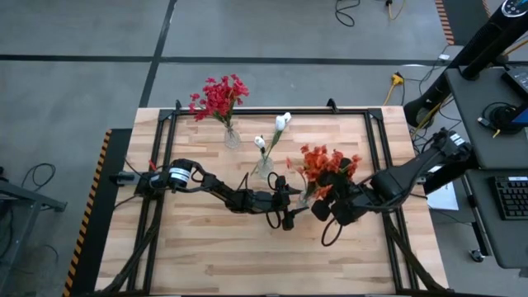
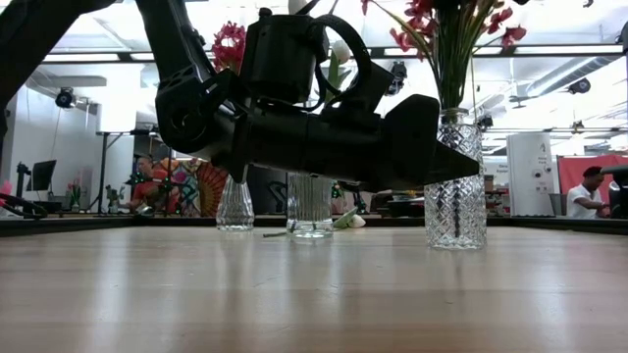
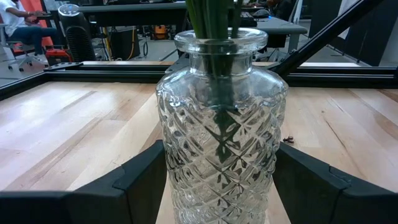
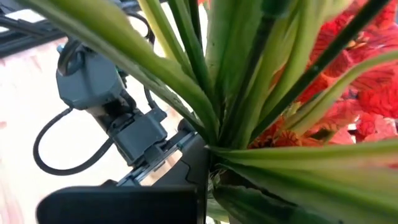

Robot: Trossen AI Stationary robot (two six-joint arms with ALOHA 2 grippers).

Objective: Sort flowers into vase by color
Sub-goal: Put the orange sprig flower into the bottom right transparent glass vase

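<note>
Orange-red flowers seated in patterned vase; vase braced by left gripper, fingers wide around it. Right gripper pinched shut among stems. Release, withdrawal judged next.

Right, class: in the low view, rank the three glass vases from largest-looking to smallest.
1. Right vase, though it stands nearest the camera.
2. Middle vase looks larger than left vase; the left stands farthest back.
</note>
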